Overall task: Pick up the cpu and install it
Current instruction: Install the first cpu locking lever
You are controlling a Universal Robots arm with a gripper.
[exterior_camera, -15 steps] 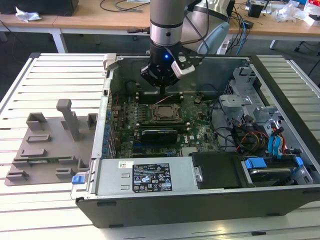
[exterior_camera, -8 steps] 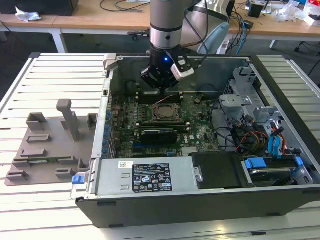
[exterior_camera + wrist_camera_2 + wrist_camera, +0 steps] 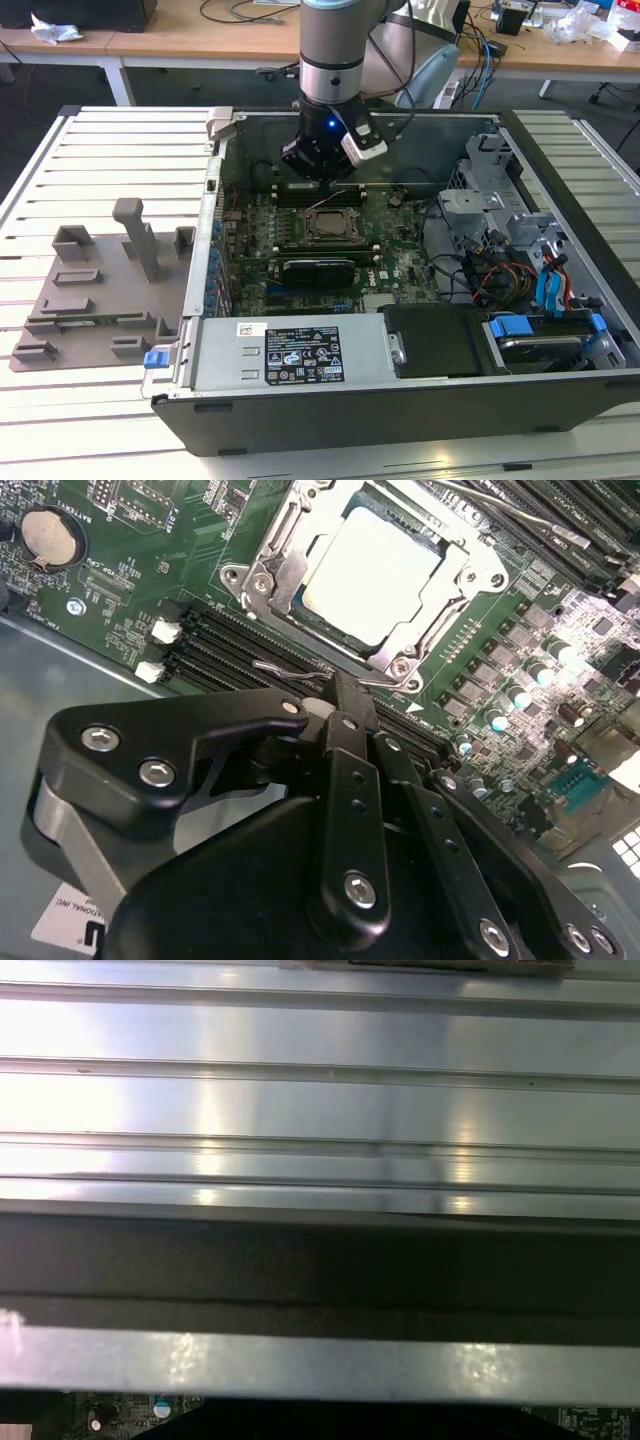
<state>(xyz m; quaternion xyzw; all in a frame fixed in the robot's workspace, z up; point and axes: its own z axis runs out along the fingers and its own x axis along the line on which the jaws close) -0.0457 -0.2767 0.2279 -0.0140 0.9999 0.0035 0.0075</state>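
The cpu point(image 3: 372, 568), a pale silvery square, lies flat inside the dark metal socket frame point(image 3: 285, 540) on the green motherboard point(image 3: 150, 580). The frame's load plate lies closed around it, and a thin wire lever point(image 3: 290, 668) sticks up at an angle from the socket's corner. My gripper point(image 3: 340, 702) hovers just beside the socket, over the memory slots, black fingers point(image 3: 348, 780) together with nothing between them. In the exterior view the gripper point(image 3: 318, 165) hangs inside the open computer case, just behind the socket frame point(image 3: 328, 222).
A grey fixture plate point(image 3: 100, 290) with upright posts lies at the exterior view's left on the slatted table point(image 3: 60, 430). Inside the case are a power supply point(image 3: 290, 350), a long black card point(image 3: 318, 268) and a drive cage with cables point(image 3: 520, 270). The case wall point(image 3: 320, 1270) fronts table slats.
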